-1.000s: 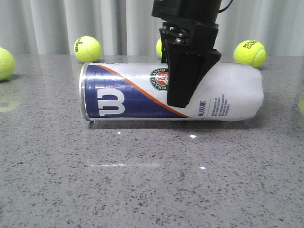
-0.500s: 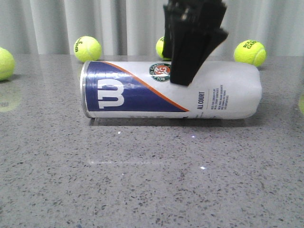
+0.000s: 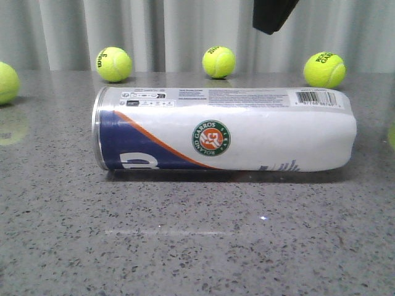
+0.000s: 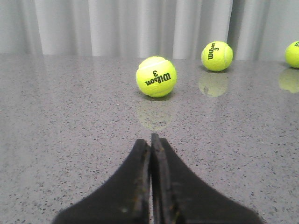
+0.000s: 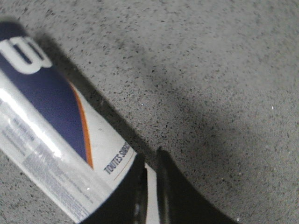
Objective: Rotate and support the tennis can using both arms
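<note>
The tennis can (image 3: 222, 139) lies on its side on the grey stone table (image 3: 185, 246), metal rim to the left. The Roland Garros badge faces the camera, the barcode is on top, and the W logo is turned low. My right gripper (image 3: 269, 28) hangs above the can's right half, clear of it, its jaws together but for a thin slit and holding nothing. In the right wrist view the can (image 5: 51, 135) lies below the gripper (image 5: 152, 163). My left gripper (image 4: 150, 140) is shut and empty over bare table, out of the front view.
Tennis balls stand along the back of the table by the curtain: one at the left (image 3: 114, 64), one in the middle (image 3: 219, 61), one at the right (image 3: 324, 69), and one at the far left edge (image 3: 5, 82). One ball (image 4: 156, 76) lies ahead of my left gripper.
My right gripper has risen off the can to the top of the front view. The can has rolled, so the W logo went down and the barcode came on top.
</note>
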### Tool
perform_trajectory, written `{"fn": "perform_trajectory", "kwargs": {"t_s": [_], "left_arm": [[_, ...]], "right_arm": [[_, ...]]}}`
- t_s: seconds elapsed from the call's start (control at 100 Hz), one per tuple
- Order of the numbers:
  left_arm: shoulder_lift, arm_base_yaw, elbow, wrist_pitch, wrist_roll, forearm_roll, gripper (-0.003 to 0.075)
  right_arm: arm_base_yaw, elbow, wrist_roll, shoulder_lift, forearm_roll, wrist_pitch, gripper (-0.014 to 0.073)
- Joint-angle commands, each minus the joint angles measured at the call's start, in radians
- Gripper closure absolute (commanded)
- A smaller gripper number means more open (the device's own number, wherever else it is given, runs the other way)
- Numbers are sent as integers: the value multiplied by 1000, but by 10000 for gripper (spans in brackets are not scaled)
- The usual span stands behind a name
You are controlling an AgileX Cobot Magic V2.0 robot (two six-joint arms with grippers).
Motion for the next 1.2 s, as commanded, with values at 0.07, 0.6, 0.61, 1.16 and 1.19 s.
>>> {"fn": "perform_trajectory", "kwargs": {"t_s": [0.07,0.6,0.61,1.16,1.19], "left_arm": [[-40,-9,47,-77,-5,-1,741],[-40,-9,47,-77,-5,-1,741],[-40,-9,47,-77,-5,-1,741],[-40,-9,47,-77,-5,-1,741],[-40,-9,47,-77,-5,-1,741]], "right_arm": [[-9,-30,276,-67,-38,-30,659],[-109,219,466,-333,-47,-137,659],[-112,224,466,-338,-47,-140,659],[-312,671,533,-699,-49,-375,659],[-317,695,533,-728,-51,-389,659]]}}
